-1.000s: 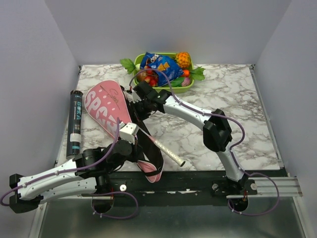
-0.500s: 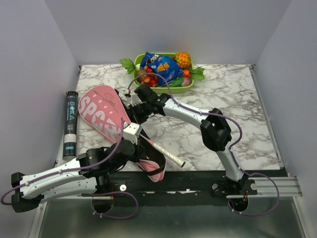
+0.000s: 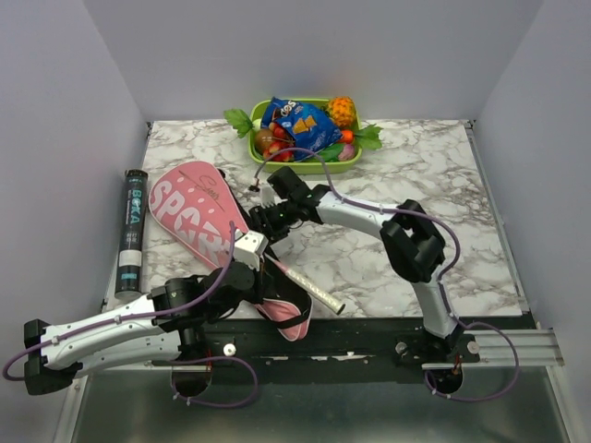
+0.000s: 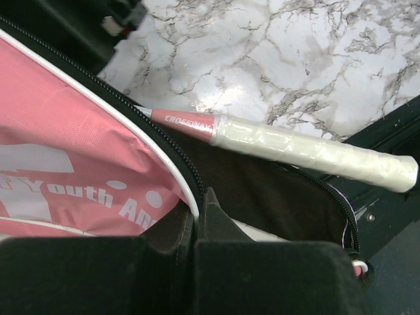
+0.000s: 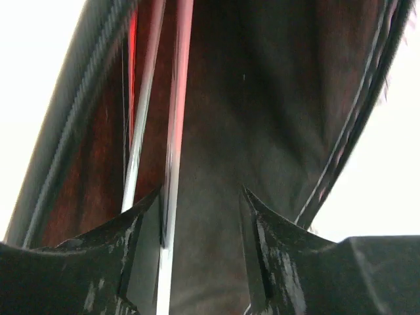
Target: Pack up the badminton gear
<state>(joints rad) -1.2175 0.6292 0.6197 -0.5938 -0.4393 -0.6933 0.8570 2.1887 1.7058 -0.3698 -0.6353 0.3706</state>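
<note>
1. At the lower left of the top view, the pink racket-shaped fabric bag (image 3: 189, 208) has swung a little to the left in the last second. The long black tube (image 3: 130, 231) has shifted with it.
2. My right gripper (image 5: 202, 203) has moved lower along the bag mouth, its fingers spread beside a thin racket shaft (image 5: 172, 164). I judge the racket is going deeper.
3. My left gripper (image 4: 199, 216) pinches the bag's zipped edge. The white taped handle (image 3: 312, 292) sticks out.
4. The racket heads are hidden, and I see no shuttlecocks.

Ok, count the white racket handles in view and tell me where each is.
1: a white handle sticks out of the pink bag's open near end. Another may be hidden inside.
</note>
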